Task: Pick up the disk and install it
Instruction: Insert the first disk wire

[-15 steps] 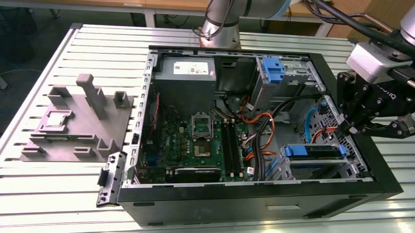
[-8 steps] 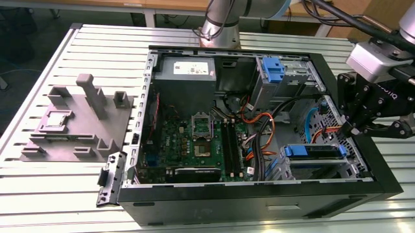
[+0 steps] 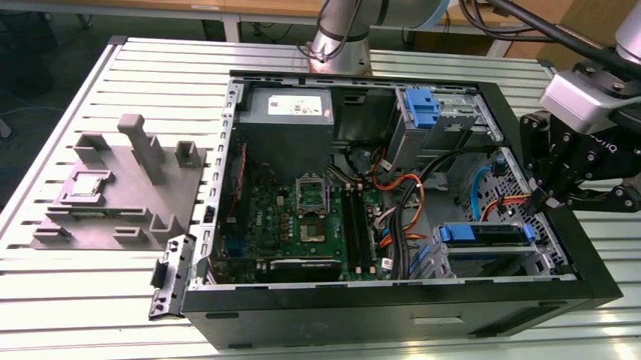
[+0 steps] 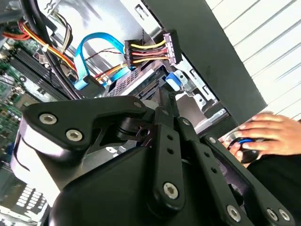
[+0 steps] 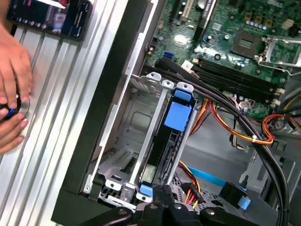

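Observation:
The disk [image 3: 484, 234] sits in the metal drive cage [image 3: 521, 262] at the front corner of the open computer case, on the exterior view's right, with its blue carrier rails showing. In the first wrist view the disk [image 5: 177, 117] stands edge-on in a cage slot, blue handle outward. My gripper [image 3: 548, 199] hangs over the case wall just beside the cage. In both wrist views the gripper [image 5: 160, 194] [image 4: 162, 96] has its black fingers drawn together at the disk's near end, by a blue rail tab [image 4: 173, 79]. Nothing shows between the fingers.
Orange, yellow and blue cables [image 4: 146, 52] with a black connector run close beside the cage. A grey power-supply box [image 3: 285, 109] and a second blue bracket [image 3: 421, 109] sit at the case's back. A grey fixture block [image 3: 120, 187] lies left. A person's hand [image 5: 11, 89] rests outside the case.

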